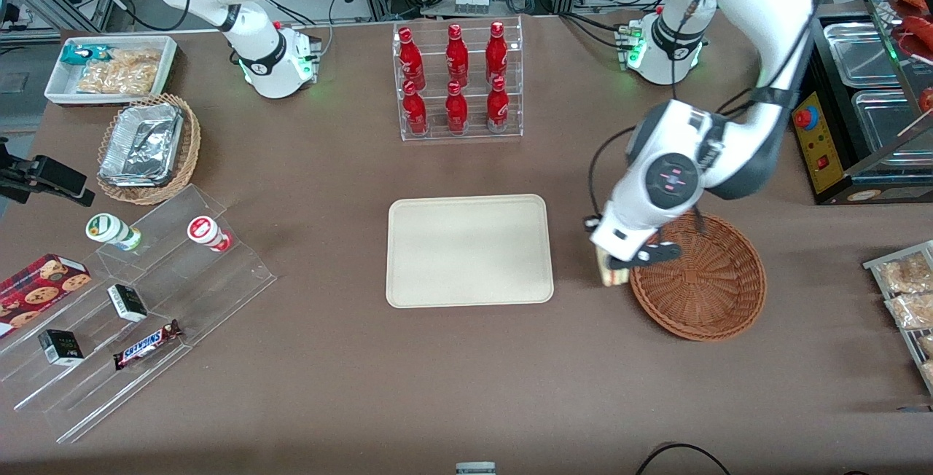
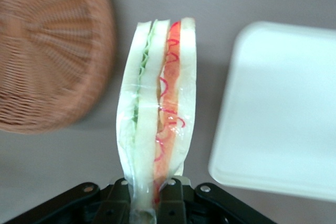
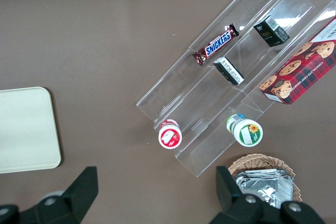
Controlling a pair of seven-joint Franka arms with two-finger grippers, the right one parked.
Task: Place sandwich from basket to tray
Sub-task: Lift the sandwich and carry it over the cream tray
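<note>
My left gripper [image 1: 618,262] is shut on the sandwich [image 2: 157,103], a clear-wrapped wedge of pale bread with green and red-pink filling, pinched at its narrow end. The gripper [image 2: 147,199] hangs above the bare table in the gap between the basket and the tray. In the front view only a pale edge of the sandwich [image 1: 609,272] shows under the hand. The round reddish-brown wicker basket [image 1: 718,296] lies beside it with nothing in it. The same basket [image 2: 47,51] appears in the left wrist view. The cream tray [image 1: 469,250] [image 2: 283,108] lies flat toward the table's middle, bare.
A clear rack of red bottles [image 1: 457,81] stands farther from the front camera than the tray. Toward the parked arm's end are a stepped acrylic shelf [image 1: 146,300] with snacks, a tan basket of foil containers [image 1: 148,147] and a white bin [image 1: 109,67]. Packets [image 1: 904,285] lie at the working arm's end.
</note>
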